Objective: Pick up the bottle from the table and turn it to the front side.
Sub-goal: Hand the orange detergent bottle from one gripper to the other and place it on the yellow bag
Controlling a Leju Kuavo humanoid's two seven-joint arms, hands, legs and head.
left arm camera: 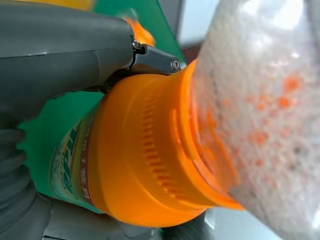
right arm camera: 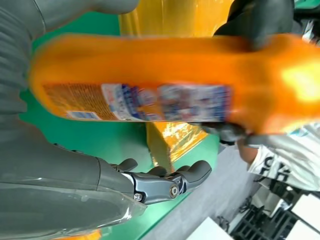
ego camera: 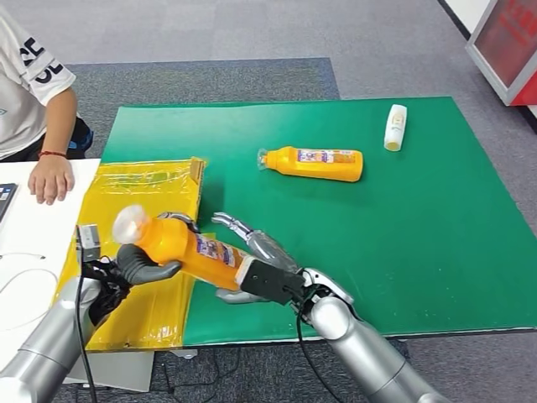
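The left robot hand (ego camera: 136, 267) grips the neck end of an orange plastic bottle with a printed label (ego camera: 184, 245), its thick thumb lying along the shoulder just below the clear cap (ego camera: 130, 223). The right robot hand (ego camera: 263, 270) is open beside the same bottle at its base, fingers spread. The bottle is lifted, lying sideways above the edge where a crinkled yellow plastic sheet (ego camera: 148, 180) meets the green tabletop (ego camera: 411, 243). In the right wrist view its label is blurred and unreadable. Farther back lie a second orange bottle (ego camera: 313, 163) and a small white bottle (ego camera: 395, 127). A person's hand (ego camera: 50, 178) rests on a white surface (ego camera: 32, 243), cut off at the frame edge.
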